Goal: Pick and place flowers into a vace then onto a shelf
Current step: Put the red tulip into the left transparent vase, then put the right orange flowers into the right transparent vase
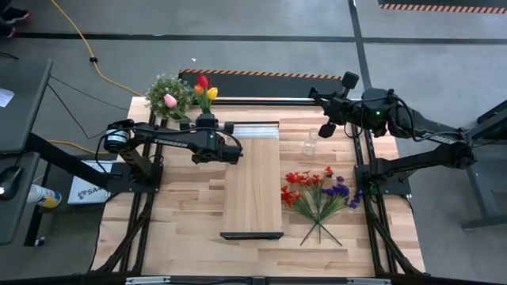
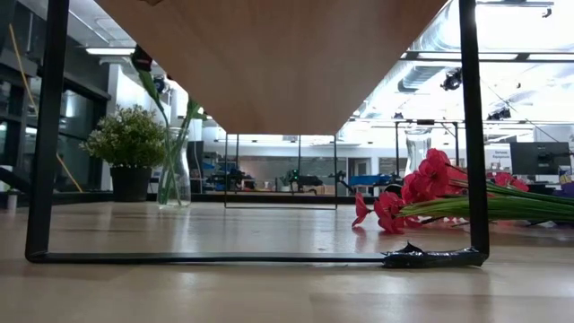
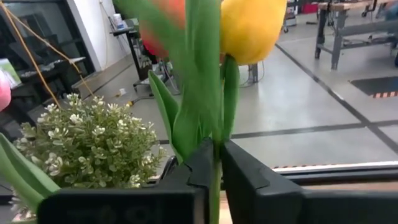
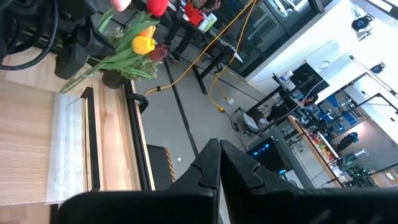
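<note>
**Tulips meet the vase at the shelf's far end**

The left gripper [image 1: 207,121] stands at the far end of the long narrow light-wood shelf [image 1: 253,178], its two dark fingers [image 3: 242,183] drawn close around the green stems of a bunch of red, orange and yellow artificial tulips [image 1: 206,91], with only a thin gap between them where the stems pass. From the table-top camera the stems run down into a clear glass vase [image 2: 175,175] that stands just beside a bushy green potted plant [image 1: 168,96], itself beyond the shelf's far left corner. A pink tulip [image 1: 169,100] shows against that plant.

The shelf lies lengthwise down the middle of the butcher-block wooden surface [image 1: 186,222], a pale strip [image 1: 255,131] at its far end and a black bracket [image 1: 251,235] at its near end. To the right of the shelf, a loose bundle of red and purple small-blossom sprays [image 1: 317,194] lies flat on the surface, blossoms toward the shelf's far half and green stems fanning toward its near end. A second small clear glass vessel [image 1: 310,143] stands to the right of the shelf's far end.

The right gripper [image 1: 326,129] hangs beyond that vessel, well apart from the shelf, its fingers pressed together on nothing.
</note>
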You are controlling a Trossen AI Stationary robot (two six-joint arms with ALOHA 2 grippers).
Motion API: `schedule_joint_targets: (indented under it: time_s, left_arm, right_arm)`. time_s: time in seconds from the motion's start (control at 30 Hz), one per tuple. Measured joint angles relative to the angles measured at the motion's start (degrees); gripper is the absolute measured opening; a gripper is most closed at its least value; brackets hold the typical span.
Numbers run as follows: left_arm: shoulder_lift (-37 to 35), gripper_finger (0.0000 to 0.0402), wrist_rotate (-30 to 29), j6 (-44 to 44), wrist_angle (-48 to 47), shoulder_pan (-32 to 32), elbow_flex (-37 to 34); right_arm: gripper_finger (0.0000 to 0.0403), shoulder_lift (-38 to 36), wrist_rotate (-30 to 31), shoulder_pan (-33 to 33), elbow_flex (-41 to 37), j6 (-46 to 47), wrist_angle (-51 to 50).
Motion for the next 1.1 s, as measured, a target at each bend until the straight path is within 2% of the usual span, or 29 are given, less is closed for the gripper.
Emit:
schedule_joint_targets:
  time_s: [0.3,0.6,1.1]
  left_arm:
    - [-0.01,0.0083,3.78,2.18,-0.07,-1.22,0.0]
    - [-0.01,0.0086,14.58,3.14,-0.55,-3.69,0.0]
    - [-0.07,0.0086,21.59,3.12,-3.56,-9.33,0.07]
  right_arm:
    - [0.0,0.0,-0.02,0.0,0.0,0.02,0.04]
    - [0.0,0.0,-0.02,0.0,0.0,0.02,0.04]
    - [0.0,0.0,-0.04,0.0,0.0,0.0,0.07]
